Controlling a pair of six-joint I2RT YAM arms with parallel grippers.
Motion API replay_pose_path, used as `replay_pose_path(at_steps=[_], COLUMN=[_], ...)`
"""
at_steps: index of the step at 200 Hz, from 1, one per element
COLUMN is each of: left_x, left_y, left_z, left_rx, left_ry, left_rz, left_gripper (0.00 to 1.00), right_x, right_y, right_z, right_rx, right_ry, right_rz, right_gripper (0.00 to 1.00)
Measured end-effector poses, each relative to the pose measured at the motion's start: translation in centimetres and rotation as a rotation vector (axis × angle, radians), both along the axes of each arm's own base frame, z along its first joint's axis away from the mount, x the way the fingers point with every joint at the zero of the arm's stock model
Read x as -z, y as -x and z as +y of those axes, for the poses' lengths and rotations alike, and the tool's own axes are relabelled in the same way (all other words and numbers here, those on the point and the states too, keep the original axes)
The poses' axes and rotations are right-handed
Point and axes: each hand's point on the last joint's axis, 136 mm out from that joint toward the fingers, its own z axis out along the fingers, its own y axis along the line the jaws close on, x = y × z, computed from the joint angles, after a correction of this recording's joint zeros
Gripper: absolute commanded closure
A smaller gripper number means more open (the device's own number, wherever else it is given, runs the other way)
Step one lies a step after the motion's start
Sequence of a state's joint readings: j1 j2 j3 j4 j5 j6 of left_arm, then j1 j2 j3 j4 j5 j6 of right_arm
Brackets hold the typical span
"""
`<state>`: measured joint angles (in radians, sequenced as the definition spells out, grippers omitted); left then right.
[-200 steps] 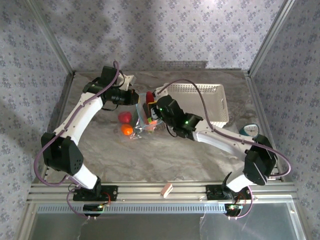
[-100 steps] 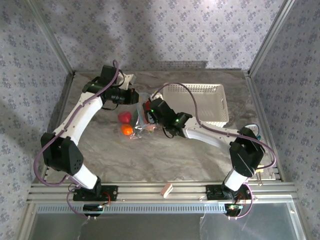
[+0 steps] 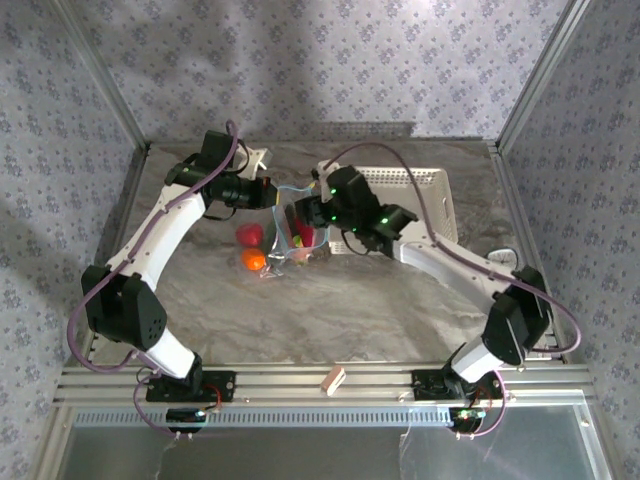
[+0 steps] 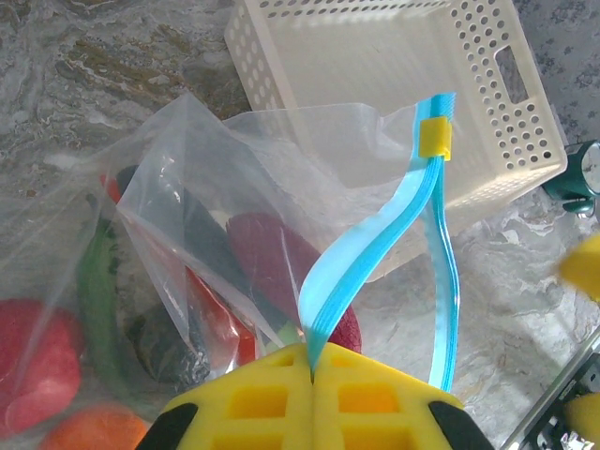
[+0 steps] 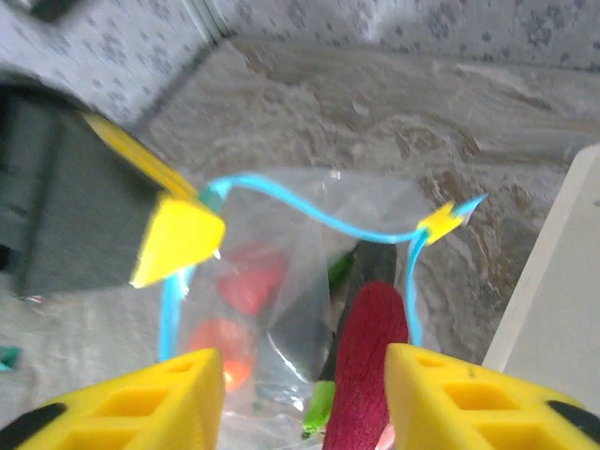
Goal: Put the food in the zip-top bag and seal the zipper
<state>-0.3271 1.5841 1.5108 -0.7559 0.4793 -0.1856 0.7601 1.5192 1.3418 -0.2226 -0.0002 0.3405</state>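
I inspected the cell from my remote station and recorded the following. The work surface was a grey marbled table top (image 3: 330, 320), bounded by aluminium posts (image 3: 100, 75) and enclosed by walls (image 3: 320, 60) papered in a small floral print. A slotted metal rail (image 3: 300, 385) ran along the near edge, with a small pale block (image 3: 333, 378) lying on it. A white perforated basket (image 3: 420, 200) stood at the far right of the table. The zip-top bag (image 4: 234, 178) lay just left of that basket, its mouth lifted and gaping. The left gripper (image 4: 312, 370) had its fingers pressed together on the blue zipper (image 4: 375, 244), and the yellow slider (image 4: 434, 137) sat at the far corner of the mouth. The right gripper (image 5: 305, 380) hovered over the mouth with its fingers spread, pinching nothing. Inside the bag I noted a long dark red vegetable (image 5: 366, 356) and a long green one (image 4: 94, 291). A red tomato (image 3: 250, 234) and an orange (image 3: 254, 260) lay at the bag's left side; I could not tell whether they were inside the plastic.
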Motion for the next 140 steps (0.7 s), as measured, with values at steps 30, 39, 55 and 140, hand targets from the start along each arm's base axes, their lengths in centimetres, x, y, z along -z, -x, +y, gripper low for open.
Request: replay_pose_path(at_steps=[30, 39, 55, 140], left_x=[-0.5, -1.0, -2.0, -5.9], left_y=[0.2, 0.4, 0.6, 3.6], left_z=[0.1, 0.1, 0.1, -0.1], left_rx=[0.016, 0.025, 0.046, 0.226], left_ry=[-0.008, -0.011, -0.014, -0.029], left_rz=[-0.014, -0.026, -0.054, -0.109], left_gripper=[1.00, 1.00, 1.00, 1.00], right_x=[-4.0, -4.5, -4.2, 2.7], right_y=[-1.7, -2.6, -3.9, -5.6], right_z=[-4.0, -5.5, -7.4, -4.7], right_rx=[0.029, 0.044, 0.049, -0.342], right_ry=[-0.091, -0.107, -0.114, -0.068], right_rz=[-0.027, -0.030, -0.019, 0.006], right_gripper=[0.78, 0.79, 0.76, 0.63])
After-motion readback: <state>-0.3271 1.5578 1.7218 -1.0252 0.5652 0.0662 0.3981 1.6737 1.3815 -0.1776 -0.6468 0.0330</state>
